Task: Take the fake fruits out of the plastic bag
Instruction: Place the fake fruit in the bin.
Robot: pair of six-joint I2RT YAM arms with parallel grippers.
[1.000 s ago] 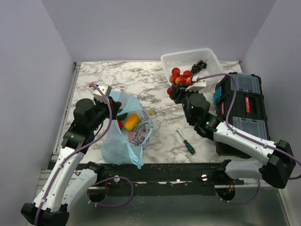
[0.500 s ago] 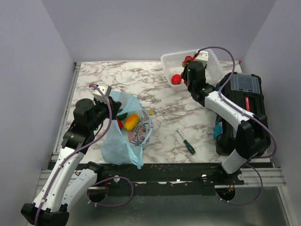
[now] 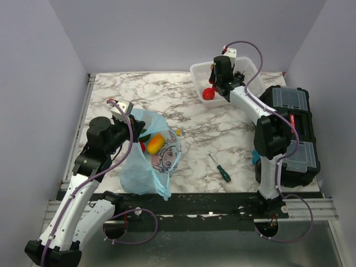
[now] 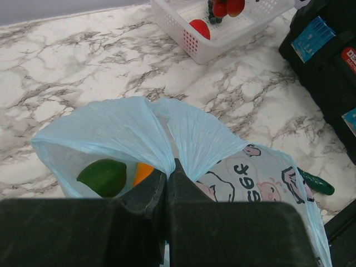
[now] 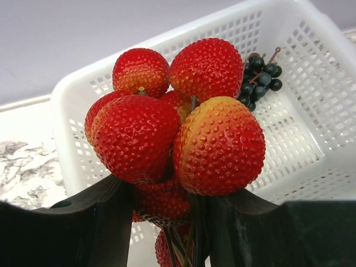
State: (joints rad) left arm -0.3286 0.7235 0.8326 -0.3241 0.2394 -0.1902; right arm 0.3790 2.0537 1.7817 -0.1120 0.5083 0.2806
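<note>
The light-blue plastic bag [image 3: 153, 161] stands at the left of the table. My left gripper [image 3: 130, 125] is shut on its rim, and in the left wrist view the gripper [image 4: 167, 169] pinches the gathered film [image 4: 111, 128]. Inside the bag lie an orange-yellow fruit [image 3: 156, 143], a green fruit [image 4: 103, 177] and a red one [image 3: 142, 147]. My right gripper [image 3: 216, 83] is shut on a bunch of red bumpy fruits [image 5: 178, 117] by its stems and holds it over the white basket [image 5: 311, 111]. A red fruit [image 3: 208, 93] shows at the basket's near left corner.
The dark grape bunch [image 5: 258, 80] lies in the basket. A black toolbox [image 3: 289, 133] stands at the right. A green-handled screwdriver [image 3: 222, 169] lies on the marble between the bag and the toolbox. A tiny yellow bit [image 3: 178, 132] lies next to the bag.
My right arm has swung away from me, from in front of the basket to over it, carrying the red fruit bunch. The left arm and the bag have not moved.
</note>
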